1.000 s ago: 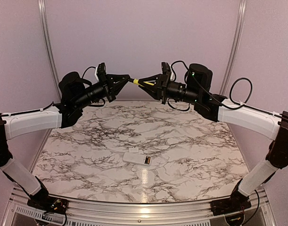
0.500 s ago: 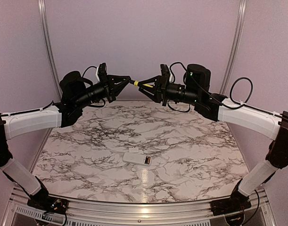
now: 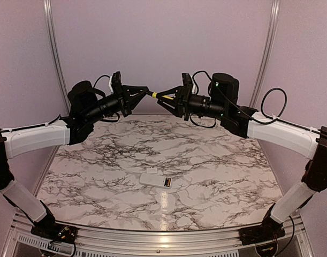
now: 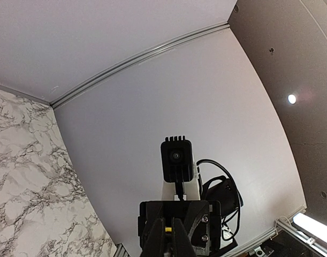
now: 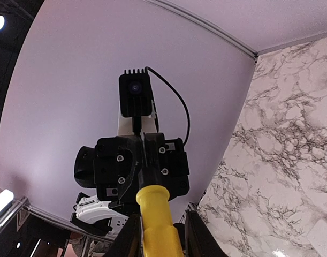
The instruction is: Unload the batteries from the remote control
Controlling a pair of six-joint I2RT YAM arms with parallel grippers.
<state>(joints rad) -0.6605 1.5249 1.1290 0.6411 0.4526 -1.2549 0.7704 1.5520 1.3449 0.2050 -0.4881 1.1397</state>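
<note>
The white remote control (image 3: 155,180) lies flat on the marble table, near the front middle. The dark recess at its right end shows a small brassy glint, the batteries (image 3: 167,182). Both arms are raised high at the back, far from the remote. My left gripper (image 3: 146,92) is shut on the black tip of the yellow-handled tool (image 3: 154,93); a bit of yellow shows between its fingers in the left wrist view (image 4: 167,229). My right gripper (image 3: 163,97) faces it, its jaws spread around the yellow handle (image 5: 155,211) with small gaps on both sides.
The marble table (image 3: 217,155) has a metal rail along its front edge. Plain lilac walls with metal corner posts close in the back and sides. A corner of the remote shows at the lower right of the right wrist view (image 5: 325,235).
My right gripper's fingers have spread off the yellow handle. The left gripper and the tool have stayed in place.
</note>
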